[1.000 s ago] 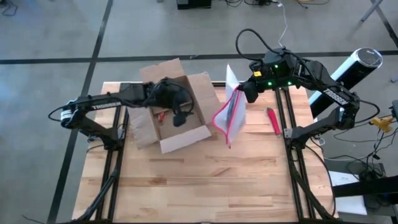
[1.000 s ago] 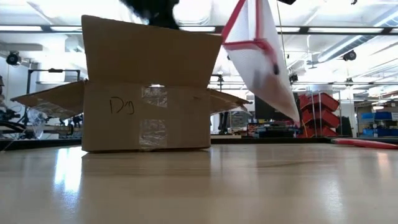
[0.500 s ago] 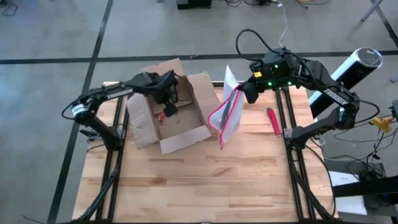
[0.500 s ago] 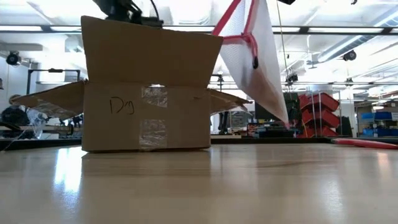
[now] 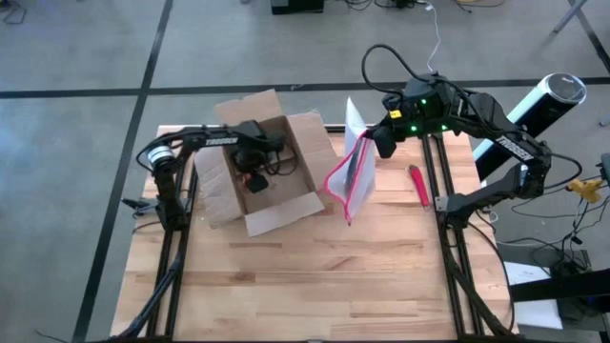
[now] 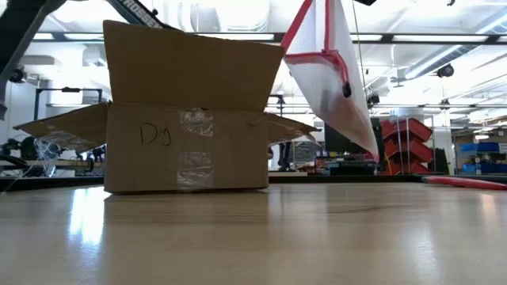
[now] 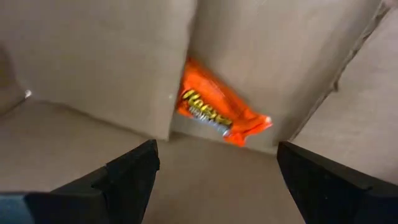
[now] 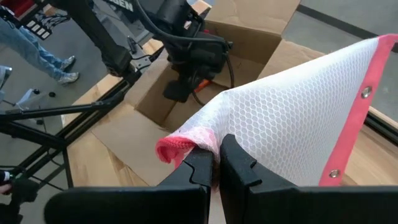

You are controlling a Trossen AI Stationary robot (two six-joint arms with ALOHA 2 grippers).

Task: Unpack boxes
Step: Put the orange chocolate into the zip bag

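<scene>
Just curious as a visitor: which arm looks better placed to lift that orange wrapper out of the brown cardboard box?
The left. Its pincer hangs open inside the brown cardboard box, facing the orange candy wrapper. The right pincer is shut on the pink-edged mesh pouch.

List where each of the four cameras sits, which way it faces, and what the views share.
High: overhead, straight down; both arms, cardboard box, pouch.
Low: tabletop height, level across table; box front, hanging pouch.
Left wrist: inside the box, open left gripper facing an orange candy wrapper.
Right wrist: right gripper pinching the pouch.
Shared: the box appears in all four.
</scene>
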